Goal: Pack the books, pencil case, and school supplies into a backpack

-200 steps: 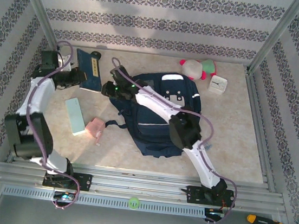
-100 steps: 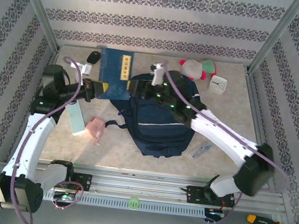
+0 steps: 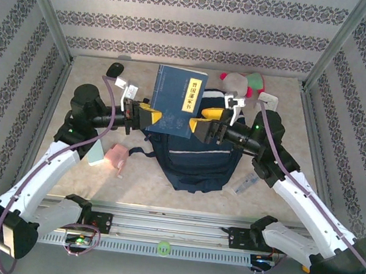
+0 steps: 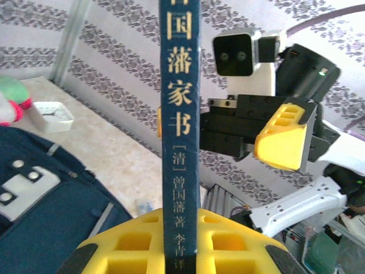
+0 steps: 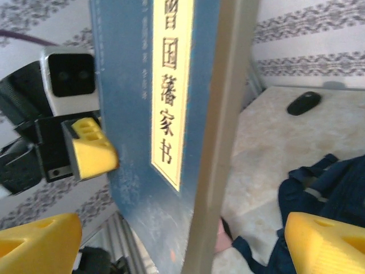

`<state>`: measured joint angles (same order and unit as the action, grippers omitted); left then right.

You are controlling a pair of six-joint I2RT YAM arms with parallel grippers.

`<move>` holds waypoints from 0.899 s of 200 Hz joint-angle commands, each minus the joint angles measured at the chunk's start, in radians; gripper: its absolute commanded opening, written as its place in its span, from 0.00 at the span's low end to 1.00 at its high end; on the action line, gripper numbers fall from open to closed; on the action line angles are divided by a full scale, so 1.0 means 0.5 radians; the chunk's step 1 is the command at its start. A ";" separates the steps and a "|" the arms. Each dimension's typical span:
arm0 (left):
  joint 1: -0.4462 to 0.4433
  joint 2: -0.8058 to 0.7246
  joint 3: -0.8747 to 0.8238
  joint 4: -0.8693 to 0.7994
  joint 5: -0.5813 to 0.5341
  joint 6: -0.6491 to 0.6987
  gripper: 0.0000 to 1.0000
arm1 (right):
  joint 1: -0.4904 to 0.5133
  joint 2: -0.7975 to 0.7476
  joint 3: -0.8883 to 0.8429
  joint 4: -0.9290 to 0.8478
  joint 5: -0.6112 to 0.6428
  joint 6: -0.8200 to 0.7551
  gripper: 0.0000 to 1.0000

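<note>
Book [image 3: 174, 99] hides the top of the backpack [image 3: 196, 162] from us, our left gripper [image 3: 149, 117] clamping its 8 o'clock edge, right gripper [image 3: 201, 127] wide at 4 o'clock.

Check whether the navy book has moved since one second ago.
Yes. The book, shut in the left gripper, has shifted right, away from the black mouse, and now stands lifted over the backpack.

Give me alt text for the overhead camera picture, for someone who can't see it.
The jaws of the left arm clamp a thin dark navy book with gold lettering, held above a navy blue striped fabric backpack; those of the right arm stand open around its opposite edge.
</note>
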<state>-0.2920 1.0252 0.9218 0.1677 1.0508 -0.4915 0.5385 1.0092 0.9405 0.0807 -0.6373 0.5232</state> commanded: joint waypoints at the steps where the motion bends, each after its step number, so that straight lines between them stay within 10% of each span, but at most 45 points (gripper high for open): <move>1: -0.102 0.014 0.027 0.323 0.064 -0.108 0.00 | -0.019 0.029 0.008 0.112 -0.256 0.116 0.91; 76: -0.172 -0.012 -0.022 0.389 -0.139 -0.103 0.00 | -0.042 0.018 -0.071 0.398 -0.730 0.338 0.85; 180: -0.227 -0.004 -0.038 0.238 -0.151 0.027 0.09 | -0.066 0.021 -0.161 0.582 -0.400 0.306 0.09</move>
<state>-0.3832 1.0378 0.9005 0.3088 0.9749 -0.5282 0.5182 1.0264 0.8654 0.3073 -0.8680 0.7109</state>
